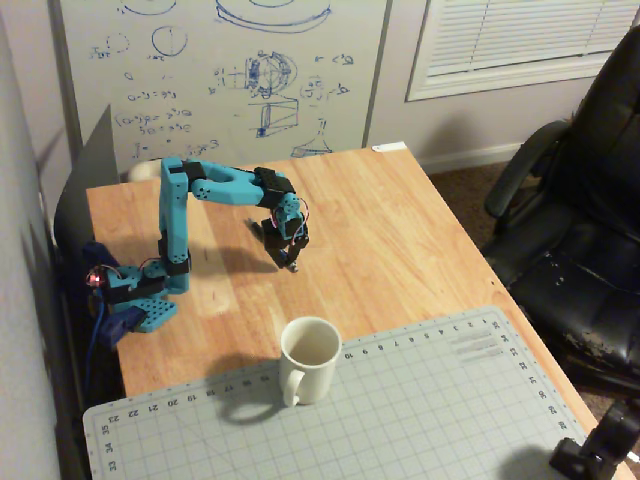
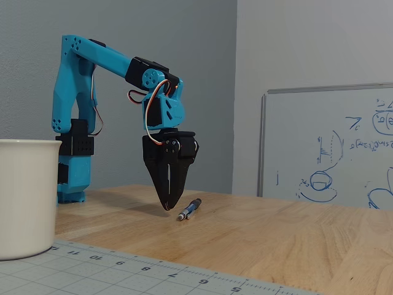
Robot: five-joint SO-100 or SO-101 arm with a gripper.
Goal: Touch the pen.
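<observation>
The pen [image 2: 189,209] is slim and dark with a lighter tip, and lies flat on the wooden table [image 2: 276,233]. In a fixed view my blue arm's black gripper [image 2: 167,208] points straight down with its jaws together, holding nothing. Its tip is at table height, just left of the pen's light tip, and I cannot tell whether they touch. In the other fixed view the gripper [image 1: 288,258] hangs over the middle of the table [image 1: 400,220], and the pen is partly hidden by it there.
A white mug [image 1: 308,358] stands on the edge of a grey cutting mat [image 1: 420,410] in front of the arm; it also shows in the side fixed view [image 2: 21,196]. A whiteboard [image 1: 220,70] leans at the back. A black office chair [image 1: 590,200] stands to the right.
</observation>
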